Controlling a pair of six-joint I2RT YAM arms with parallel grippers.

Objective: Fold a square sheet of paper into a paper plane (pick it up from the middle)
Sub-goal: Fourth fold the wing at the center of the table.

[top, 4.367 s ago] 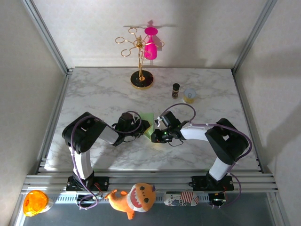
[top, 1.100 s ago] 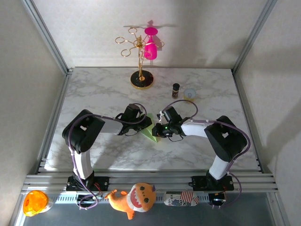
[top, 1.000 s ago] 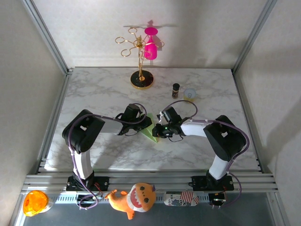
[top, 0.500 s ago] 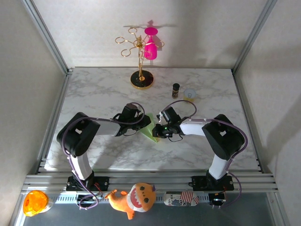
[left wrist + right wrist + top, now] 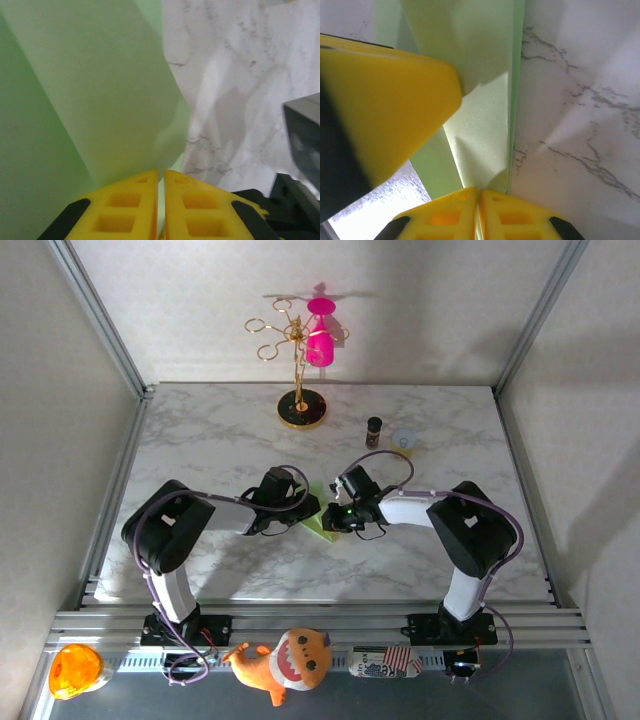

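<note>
Paper plane (image 5: 318,524): pale green, plain and unmarked; its folded layers read as lighter and darker green in the wrist views.
Left tool (image 5: 161,176) and right tool (image 5: 478,194): yellow fingers with black behind.
Tabletop (image 5: 200,440): white marble pattern with grey veining.
Left arm (image 5: 176,585) and right arm (image 5: 462,590): white and black, with purple cables.
Cup rack (image 5: 296,360): gold wire on a black base.
Cup (image 5: 320,346) on the rack: magenta.
Small bottle (image 5: 374,431): dark brown.
Small cup (image 5: 404,439): whitish.
Plush toy (image 5: 283,660): orange and white.

Gold rack (image 5: 301,410); jar (image 5: 374,431); cup (image 5: 404,439)
</note>
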